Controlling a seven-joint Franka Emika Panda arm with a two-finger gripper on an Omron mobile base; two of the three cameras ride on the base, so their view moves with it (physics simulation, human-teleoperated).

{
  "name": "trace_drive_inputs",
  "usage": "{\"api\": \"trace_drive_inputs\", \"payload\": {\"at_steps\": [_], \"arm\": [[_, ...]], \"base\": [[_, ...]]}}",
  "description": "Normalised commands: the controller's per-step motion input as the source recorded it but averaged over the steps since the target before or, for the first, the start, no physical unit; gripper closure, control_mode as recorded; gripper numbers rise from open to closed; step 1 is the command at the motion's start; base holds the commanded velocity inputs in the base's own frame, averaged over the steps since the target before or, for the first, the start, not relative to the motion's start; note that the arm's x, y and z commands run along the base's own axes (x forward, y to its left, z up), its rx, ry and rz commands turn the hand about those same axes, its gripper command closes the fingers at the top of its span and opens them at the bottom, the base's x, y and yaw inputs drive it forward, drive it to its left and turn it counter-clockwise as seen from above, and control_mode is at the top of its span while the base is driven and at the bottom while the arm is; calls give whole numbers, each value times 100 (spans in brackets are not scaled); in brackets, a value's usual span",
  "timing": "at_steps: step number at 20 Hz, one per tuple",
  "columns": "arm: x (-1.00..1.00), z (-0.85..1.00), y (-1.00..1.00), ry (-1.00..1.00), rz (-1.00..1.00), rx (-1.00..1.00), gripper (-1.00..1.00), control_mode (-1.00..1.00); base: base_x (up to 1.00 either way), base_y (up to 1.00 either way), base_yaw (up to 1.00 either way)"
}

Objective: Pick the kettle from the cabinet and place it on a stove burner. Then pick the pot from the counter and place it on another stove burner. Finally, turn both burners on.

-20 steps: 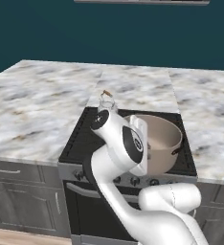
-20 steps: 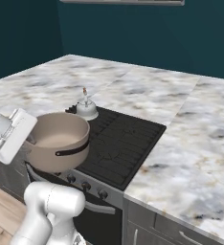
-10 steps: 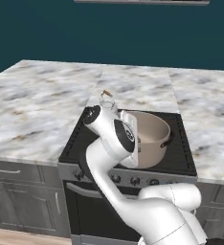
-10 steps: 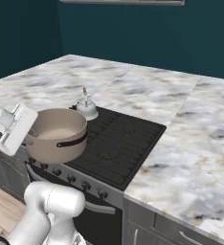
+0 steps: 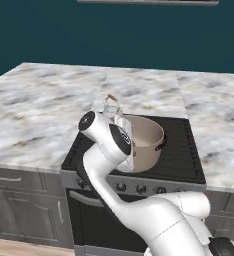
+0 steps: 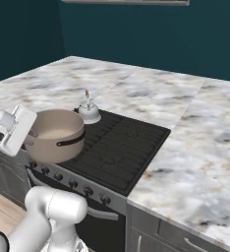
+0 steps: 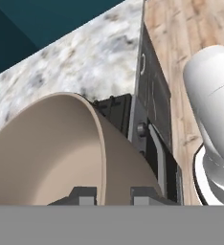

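My gripper (image 7: pixel 113 194) is shut on the rim of the tan-beige pot (image 7: pixel 51 153), one finger inside the wall and one outside. The pot (image 5: pixel 145 142) hangs over the front left part of the black stove (image 5: pixel 181 150); whether it touches the grate I cannot tell. From the right base view the pot (image 6: pixel 55 135) reaches out past the stove's (image 6: pixel 122 142) front left corner, with my white hand at its left side. The small silvery kettle (image 5: pixel 111 107) (image 6: pixel 88 112) stands upright on the back left burner, just behind the pot and apart from it.
Marble counter (image 5: pixel 39 115) (image 6: pixel 195 147) flanks the stove on both sides. A row of dark round knobs (image 5: pixel 139 189) (image 6: pixel 72 184) runs along the stove's front panel below the pot. The right-hand burners (image 6: pixel 131 138) carry nothing. Grey drawers sit under the counter.
The pot, held in my gripper, has moved left across the stove towards its front left corner and closer to the kettle. The kettle has stayed in place.
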Motion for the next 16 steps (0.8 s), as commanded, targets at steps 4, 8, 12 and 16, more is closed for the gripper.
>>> {"api": "trace_drive_inputs", "payload": {"at_steps": [4,8,12,16], "arm": [[15,-14,29,-5,7,0,100,-100],[2,-9,30,0,10,0,100,-100],[16,-17,27,0,9,0,100,-100],[25,-16,18,0,8,0,100,-100]], "base": [[0,0,0],[0,0,0],[0,0,0],[0,0,0]]}}
